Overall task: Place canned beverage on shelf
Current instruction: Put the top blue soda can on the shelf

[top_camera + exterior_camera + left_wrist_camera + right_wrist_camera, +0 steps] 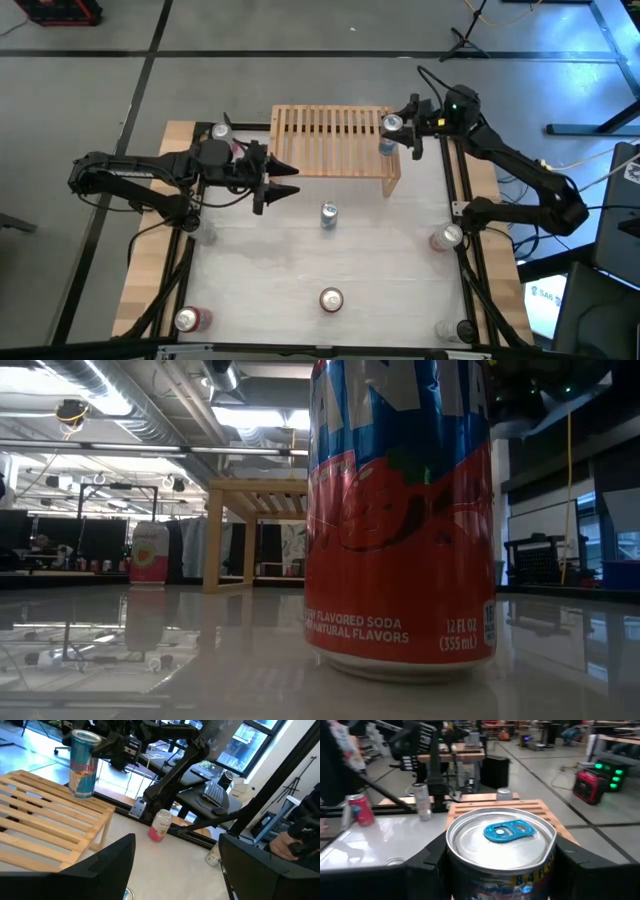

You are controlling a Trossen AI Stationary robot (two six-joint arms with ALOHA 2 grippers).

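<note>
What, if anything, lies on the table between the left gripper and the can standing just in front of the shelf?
Nothing: in the high view the white tabletop between the left gripper and the can in front of the shelf is bare.

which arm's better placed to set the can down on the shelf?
Right. The right gripper already holds a blue can at the shelf's right end. The left gripper is open and empty.

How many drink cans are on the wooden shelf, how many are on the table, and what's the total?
Blue-and-silver can on the light-wood slatted shelf, in the right gripper: 1
Cans on the white table, off the shelf: 7 (two are faint in the high view)
Total: 8 cans
</note>
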